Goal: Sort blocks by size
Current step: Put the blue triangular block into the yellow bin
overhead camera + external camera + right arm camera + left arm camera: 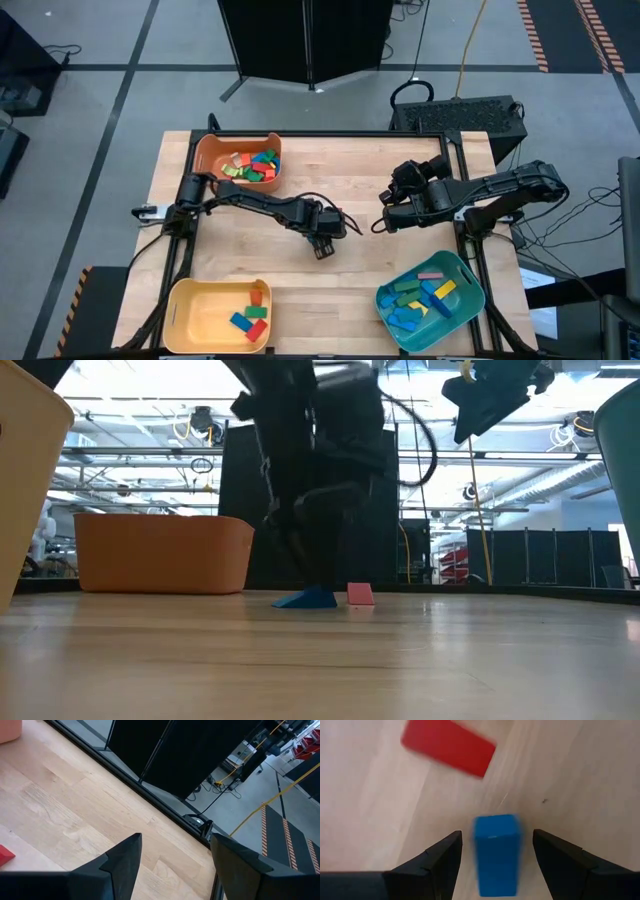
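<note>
Left tool (492, 865): you see it low over the middle of the surface (370, 170), fingers spread wide on either side of a blue block (496, 854) and clear of both its flanks; it has hold of nothing. The blue block's long axis runs straight along the line of the fingers. A red block (449, 746) lies flat just beyond it, toward 11 o'clock in the wrist view, its long axis slanted across the blue one's; the two are apart. Bare wood surrounds both.

Right tool (174, 865): raised above the surface at about 3 o'clock from the left tool in the high view, fingers parted and empty.

Orange bin (215, 155) at 10 o'clock, yellow bin (190, 310) at 7, teal bin (470, 285) at 5; each holds blocks and hugs a corner.
</note>
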Controlling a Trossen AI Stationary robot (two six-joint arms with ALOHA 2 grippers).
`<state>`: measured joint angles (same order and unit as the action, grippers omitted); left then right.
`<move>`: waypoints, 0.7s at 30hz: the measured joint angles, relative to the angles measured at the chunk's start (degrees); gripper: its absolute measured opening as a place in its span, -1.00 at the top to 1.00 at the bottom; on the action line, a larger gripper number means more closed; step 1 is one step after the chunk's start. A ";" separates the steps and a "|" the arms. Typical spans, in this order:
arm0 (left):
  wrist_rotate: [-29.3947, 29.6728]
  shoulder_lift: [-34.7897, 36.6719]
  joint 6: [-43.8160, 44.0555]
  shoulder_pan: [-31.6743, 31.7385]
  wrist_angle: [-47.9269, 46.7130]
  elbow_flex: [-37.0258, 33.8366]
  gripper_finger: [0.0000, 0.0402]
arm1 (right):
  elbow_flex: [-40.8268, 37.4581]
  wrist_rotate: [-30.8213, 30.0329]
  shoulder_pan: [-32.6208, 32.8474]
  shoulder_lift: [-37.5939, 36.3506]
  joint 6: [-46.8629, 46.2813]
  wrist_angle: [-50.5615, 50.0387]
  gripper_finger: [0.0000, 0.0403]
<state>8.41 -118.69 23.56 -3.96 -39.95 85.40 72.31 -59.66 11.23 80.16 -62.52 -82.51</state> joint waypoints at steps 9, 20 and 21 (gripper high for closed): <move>-2.78 0.39 1.58 1.75 4.29 -6.21 -0.22 | 0.00 0.00 0.01 0.00 -0.02 0.02 -0.11; -3.91 0.26 0.48 1.70 4.23 -6.31 0.03 | 0.00 -0.02 0.00 0.00 -0.02 0.40 -0.11; -3.88 0.24 0.32 1.70 4.16 -6.29 0.08 | 0.00 0.00 0.00 0.00 -0.02 0.40 -0.11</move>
<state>4.54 -118.45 23.88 -2.26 -35.79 79.11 72.31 -59.66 11.22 80.16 -62.54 -82.11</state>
